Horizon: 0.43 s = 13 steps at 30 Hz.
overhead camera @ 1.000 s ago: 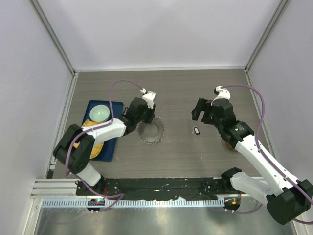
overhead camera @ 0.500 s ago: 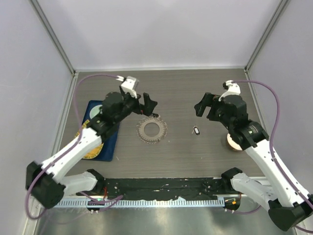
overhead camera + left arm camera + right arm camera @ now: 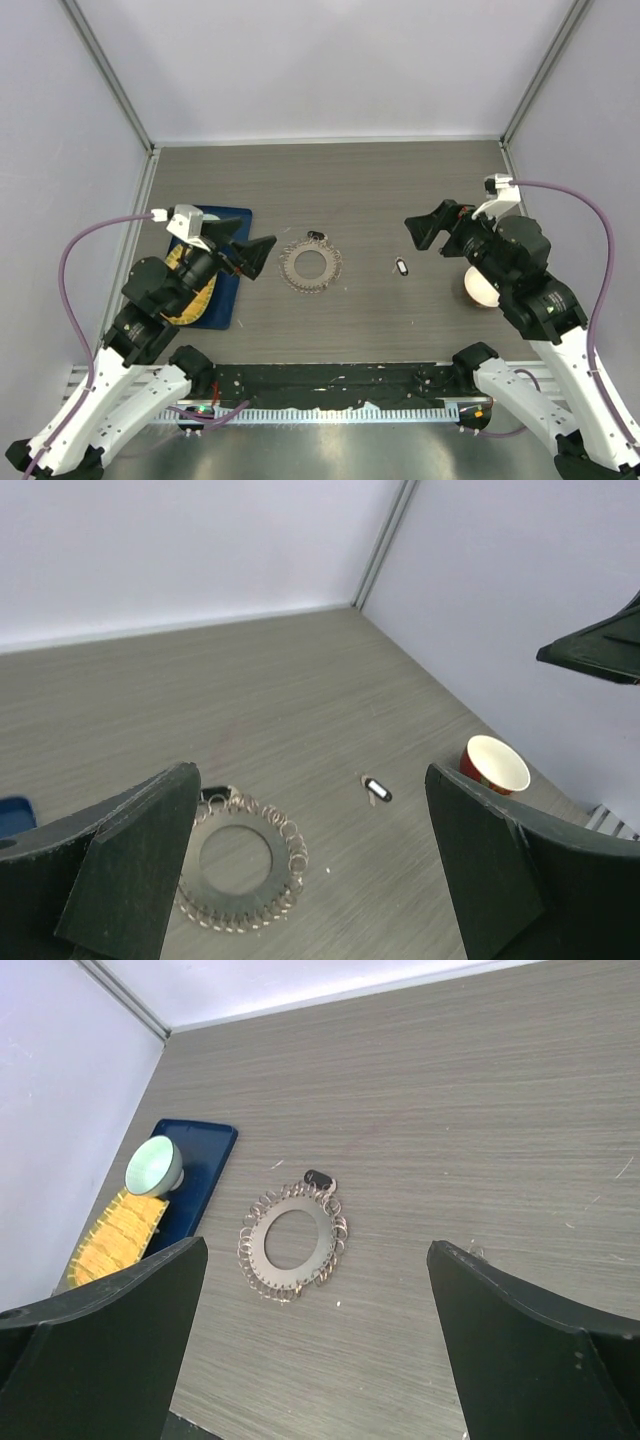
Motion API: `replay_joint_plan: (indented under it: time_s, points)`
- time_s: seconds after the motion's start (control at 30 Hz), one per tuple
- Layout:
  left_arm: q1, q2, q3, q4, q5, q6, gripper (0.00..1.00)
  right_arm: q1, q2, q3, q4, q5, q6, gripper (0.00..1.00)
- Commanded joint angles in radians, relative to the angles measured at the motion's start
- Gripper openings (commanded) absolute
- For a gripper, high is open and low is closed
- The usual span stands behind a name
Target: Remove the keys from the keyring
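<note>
Red cup [image 3: 478, 292]: top view, half under the right arm [image 3: 520, 265], behind its jaws; left wrist view, base behind the right-hand jaw.
Blue tray [image 3: 225, 295]: mostly under the left arm [image 3: 165, 290], behind its jaws.
Ringed key [image 3: 214, 797]: partly behind the left-hand jaw; link to the keyring [image 3: 245, 902] too small to tell.
Loose key [image 3: 377, 790]: between the jaws, too small for detail.
Yellow mat [image 3: 112, 1228]: near end behind the left-hand jaw.
Wrist-view fingers [image 3: 530, 1360]: cut off by the lower edge.
</note>
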Motion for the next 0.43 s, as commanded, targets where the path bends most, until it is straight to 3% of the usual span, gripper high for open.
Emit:
replay_joint_plan:
  time_s: [0.0, 0.4]
  points:
    - [0.000, -0.021, -0.018, -0.073, -0.017, -0.030, 1.00, 0.004, -0.018, -0.036, 0.061, -0.031, 0.019, 1.00]
    - [0.000, 0.039, 0.017, -0.058, 0.005, -0.022, 1.00, 0.004, 0.000, -0.019, 0.075, -0.019, 0.009, 1.00]
